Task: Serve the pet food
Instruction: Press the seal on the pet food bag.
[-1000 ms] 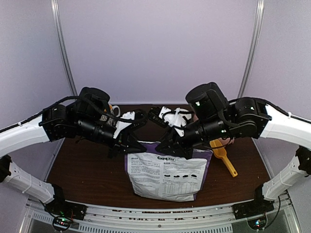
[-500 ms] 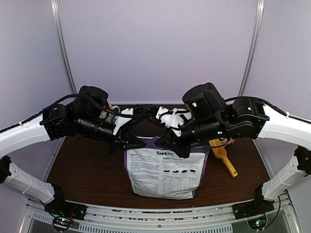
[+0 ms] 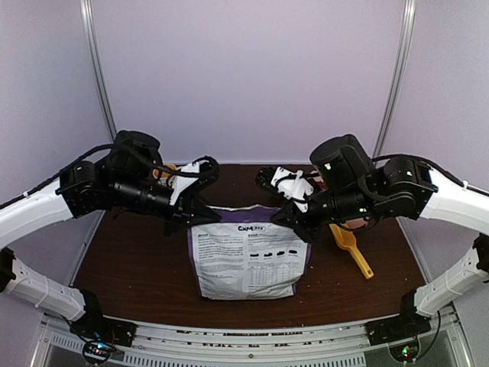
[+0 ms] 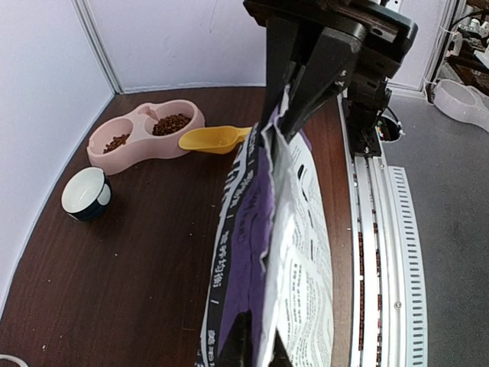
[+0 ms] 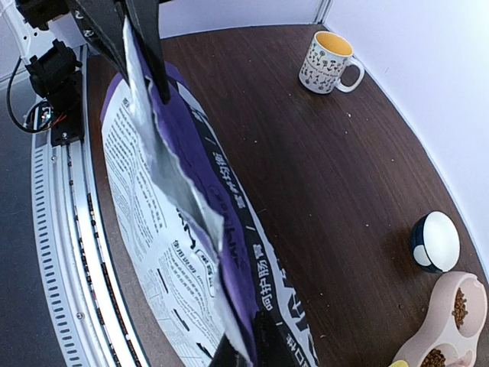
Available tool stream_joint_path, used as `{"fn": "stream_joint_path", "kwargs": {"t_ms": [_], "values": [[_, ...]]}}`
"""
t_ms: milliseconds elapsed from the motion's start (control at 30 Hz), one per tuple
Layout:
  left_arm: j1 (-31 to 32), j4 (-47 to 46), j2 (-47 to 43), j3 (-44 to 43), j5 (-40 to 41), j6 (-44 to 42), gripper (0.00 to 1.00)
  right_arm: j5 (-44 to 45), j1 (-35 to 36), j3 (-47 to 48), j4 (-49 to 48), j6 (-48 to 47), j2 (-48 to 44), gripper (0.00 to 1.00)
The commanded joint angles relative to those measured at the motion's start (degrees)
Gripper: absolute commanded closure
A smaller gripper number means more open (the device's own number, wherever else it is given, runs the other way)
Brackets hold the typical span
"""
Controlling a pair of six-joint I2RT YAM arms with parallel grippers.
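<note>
Food bag [image 3: 246,261] upright, left claw [image 3: 186,219], right claw [image 3: 299,226] pinching top corners

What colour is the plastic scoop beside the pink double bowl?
The plastic scoop is yellow; left wrist view.

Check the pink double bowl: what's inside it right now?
Both cups of the pink double bowl hold brown kibble, and the cup nearer the yellow scoop holds more. The top view shows none of this, because the right arm covers the bowl there.
</note>
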State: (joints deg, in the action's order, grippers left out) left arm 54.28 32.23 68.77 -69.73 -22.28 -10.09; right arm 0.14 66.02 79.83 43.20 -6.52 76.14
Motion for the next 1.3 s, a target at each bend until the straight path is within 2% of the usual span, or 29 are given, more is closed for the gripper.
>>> {"fn": "stream_joint_path", "kwargs": {"t_ms": [0, 300, 733, 967, 1067, 1200, 1267], "values": [[-2.4, -1.8, -6.5, -2.0, 1.2, -1.0, 1.00, 14.6, -3.5, -2.5, 15.3, -0.5, -3.7, 1.00], [-3.1, -1.2, -8.4, -1.9, 2.9, -1.8, 1.00, 19.0, -6.7, -4.2, 16.9, 0.6, -7.1, 1.00], [-4.2, -1.6, -10.0, -0.5, 3.3, -1.4, 1.00, 18.4, -9.3, -6.5, 16.0, 1.1, -10.0, 1.00], [-4.2, -1.8, -9.0, -0.4, 1.0, -1.4, 1.00, 13.8, -9.6, -6.6, 13.8, 1.4, -12.3, 1.00], [-4.2, -1.9, -8.2, -0.5, -0.9, -1.3, 1.00, 7.0, -9.7, -5.3, 12.3, 1.8, -13.4, 1.00], [-4.2, -3.2, -7.0, -0.3, -3.9, -0.5, 1.00, -5.2, -9.1, -1.2, 10.7, 3.7, -12.7, 0.61], [-4.2, -3.8, -6.2, -0.2, -5.7, -0.1, 1.00, -8.2, -8.2, 0.5, 9.7, 4.4, -11.5, 0.46]]}}
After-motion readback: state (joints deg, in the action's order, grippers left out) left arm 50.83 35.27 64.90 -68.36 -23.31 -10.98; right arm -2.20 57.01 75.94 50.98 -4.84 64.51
